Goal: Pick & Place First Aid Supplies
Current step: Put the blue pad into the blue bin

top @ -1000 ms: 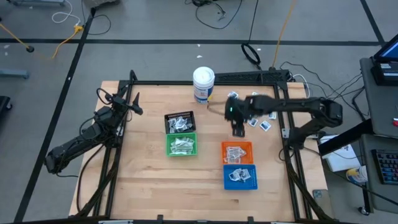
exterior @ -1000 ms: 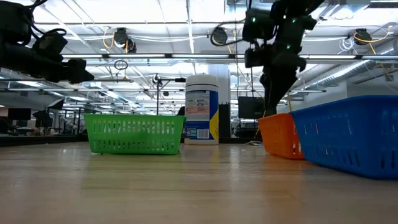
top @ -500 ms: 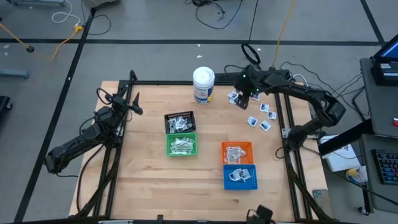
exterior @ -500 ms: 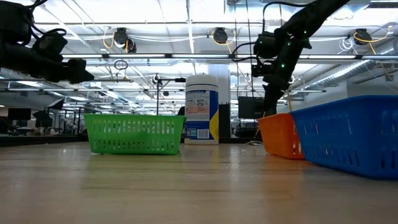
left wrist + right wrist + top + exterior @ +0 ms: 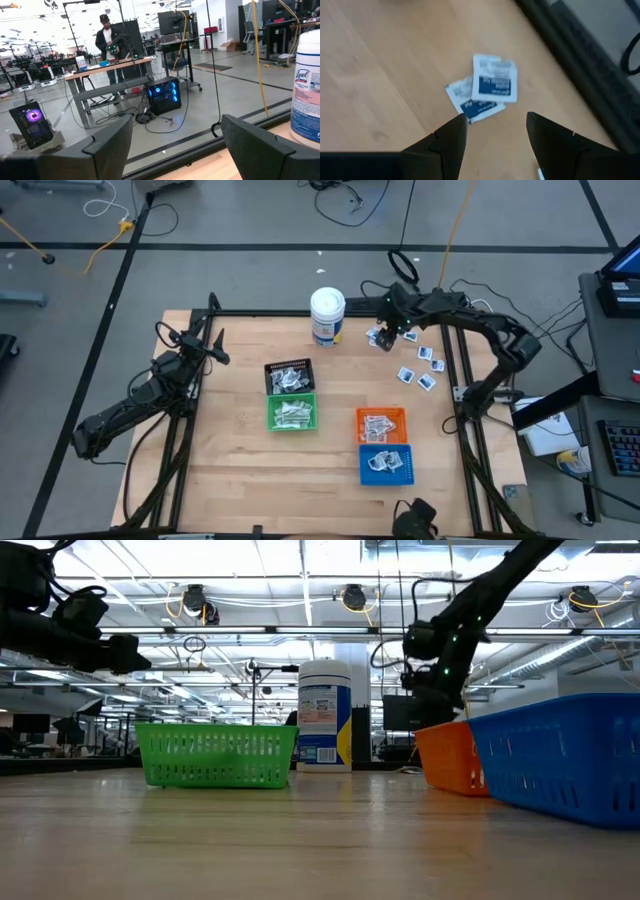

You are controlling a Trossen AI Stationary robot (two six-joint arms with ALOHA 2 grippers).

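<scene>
Wood-topped table (image 5: 230, 470) under a hall of bright ceiling lights, with desks and a standing person (image 5: 107, 42) beyond it. Taking the white canister (image 5: 327, 316) as landmark: well to its left the left gripper (image 5: 213, 350) hangs idle over the table's edge, fingers spread and holding nothing. The canister's label reads "Lysol" (image 5: 309, 76) in the left wrist view. Nearer the camera than the canister stand a black basket (image 5: 288, 375) and a green basket (image 5: 293, 413), both holding pale packets. Just right of the canister the right gripper (image 5: 389, 328) hovers above two overlapping white packets (image 5: 485, 90) with blue print too blurred to read; its fingers (image 5: 447, 145) are parted and grasp nothing. Farther right, more loose packets (image 5: 418, 365) lie scattered on the wood. Below those sit an orange basket (image 5: 381, 424) and a blue basket (image 5: 385, 464), each with packets inside.
</scene>
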